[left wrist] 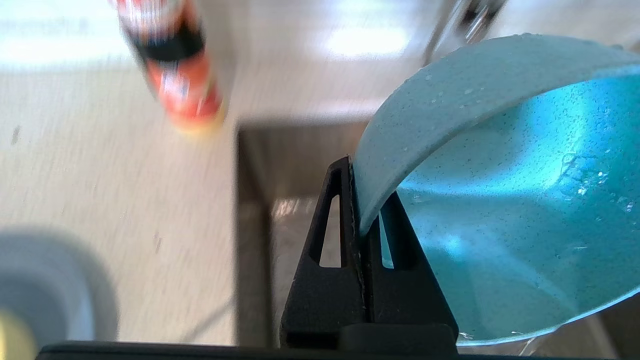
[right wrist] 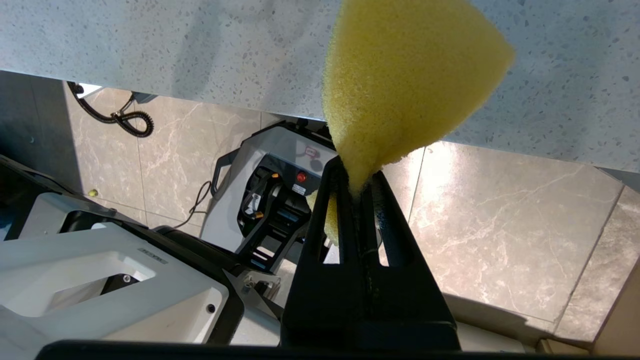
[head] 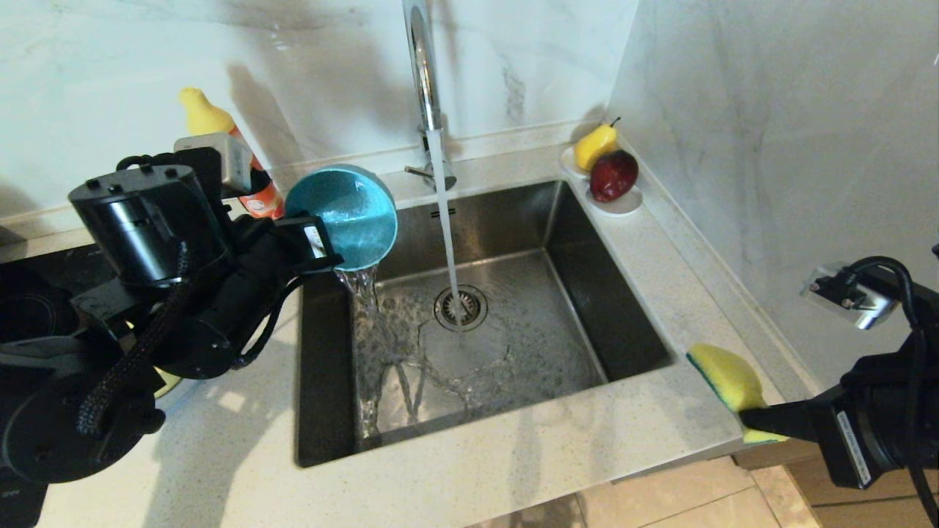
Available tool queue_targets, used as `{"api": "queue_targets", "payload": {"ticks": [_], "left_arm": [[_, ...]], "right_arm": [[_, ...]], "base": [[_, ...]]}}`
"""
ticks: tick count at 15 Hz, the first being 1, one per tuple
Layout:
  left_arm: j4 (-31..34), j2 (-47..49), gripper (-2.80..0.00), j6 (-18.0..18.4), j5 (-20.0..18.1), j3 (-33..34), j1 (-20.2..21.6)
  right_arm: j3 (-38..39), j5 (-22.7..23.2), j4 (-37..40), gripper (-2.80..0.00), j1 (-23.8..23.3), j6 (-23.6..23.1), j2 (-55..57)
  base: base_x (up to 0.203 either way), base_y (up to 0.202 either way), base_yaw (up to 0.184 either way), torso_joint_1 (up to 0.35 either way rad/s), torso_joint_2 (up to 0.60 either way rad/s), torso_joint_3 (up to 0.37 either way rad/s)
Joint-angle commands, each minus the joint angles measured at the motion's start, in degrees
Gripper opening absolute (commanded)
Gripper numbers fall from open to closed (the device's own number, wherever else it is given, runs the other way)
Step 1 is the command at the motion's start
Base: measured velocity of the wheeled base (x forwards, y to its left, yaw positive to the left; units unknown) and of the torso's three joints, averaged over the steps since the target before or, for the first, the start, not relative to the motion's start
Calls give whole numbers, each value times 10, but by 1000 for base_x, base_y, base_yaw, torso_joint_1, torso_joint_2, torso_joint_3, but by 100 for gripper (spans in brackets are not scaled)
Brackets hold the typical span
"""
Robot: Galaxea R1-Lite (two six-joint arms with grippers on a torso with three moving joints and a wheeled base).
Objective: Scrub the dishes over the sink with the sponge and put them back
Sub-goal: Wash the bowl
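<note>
- Left gripper (head: pixel 317 242) has its jaws clamped on the rim of the teal bowl (head: pixel 345 214), which is tipped on its side over the sink's (head: pixel 631 323) far-left corner, with water pouring out of it into the basin.
- Tap (head: pixel 424 81) is running, with the stream landing right on the drain (head: pixel 461 308).
- Right gripper (head: pixel 752 419) is parked off the near-right corner of the worktop (head: pixel 513 455), jaws squeezed shut on the sponge (head: pixel 726 378). It's well apart from the bowl, so no scrubbing going on.
- Progress-wise, I'd say the bowl is at the rinse-and-dump stage, so it's probably mostly done and just needs putting back.
- A grey plate with something pale yellow-green on it (left wrist: pixel 30 300) peeks out at the near left, mostly hidden behind the arm. Can't tell if those have been washed.
- Soap bottle (head: pixel 220 147) sits far left, fruit dish (head: pixel 609 176) far right.
</note>
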Motion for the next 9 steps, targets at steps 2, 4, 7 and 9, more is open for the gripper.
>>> {"api": "queue_targets", "payload": {"ticks": [2, 4, 7, 9], "left_arm": [[-158, 4, -280, 51, -32, 51, 1], [-196, 3, -280, 71, -46, 66, 0], [-283, 6, -280, 95, -52, 111, 0], [-345, 23, -280, 136, -54, 124, 0]], "right_arm": [[-7, 0, 2, -280, 0, 0, 2], [-8, 1, 3, -280, 0, 0, 2], [-4, 2, 3, -280, 0, 2, 5], [-7, 3, 3, -280, 1, 2, 4]], "base": [[0, 0, 0, 0, 0, 0], [0, 0, 0, 0, 0, 0], [0, 0, 0, 0, 0, 0], [0, 0, 0, 0, 0, 0]]}}
